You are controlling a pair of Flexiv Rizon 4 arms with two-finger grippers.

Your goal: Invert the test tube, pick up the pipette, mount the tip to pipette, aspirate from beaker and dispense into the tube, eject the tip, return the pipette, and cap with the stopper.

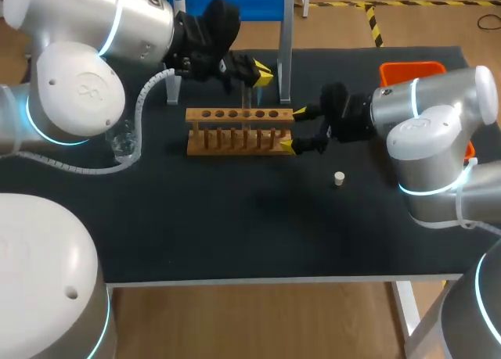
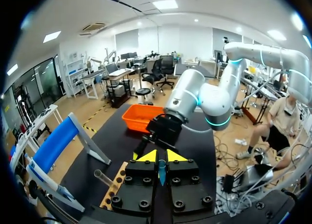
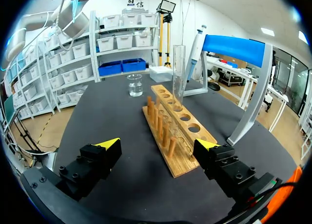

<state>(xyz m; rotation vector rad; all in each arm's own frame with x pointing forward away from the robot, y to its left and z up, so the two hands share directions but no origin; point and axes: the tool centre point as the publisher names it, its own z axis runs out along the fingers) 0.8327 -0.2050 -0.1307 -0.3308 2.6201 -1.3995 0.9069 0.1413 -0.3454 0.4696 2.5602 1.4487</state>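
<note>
The right hand (image 1: 293,128) is spread wide at the end of the wooden rack (image 1: 235,136), in which a glass tube (image 3: 179,72) stands upright. The left hand (image 1: 264,73) hangs above the rack's far side, its fingers drawn together.

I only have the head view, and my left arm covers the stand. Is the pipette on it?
Observer: Yes. The right wrist view shows the pipette hanging on the stand, beyond the rack.
Operator: Is anything holding the tube?
Observer: No. The tube stands upright in the rack with nothing touching its top.
Operator: Has the right gripper closed on the rack?
Observer: No. The right gripper is open, with the rack's near end between its fingers.
</note>
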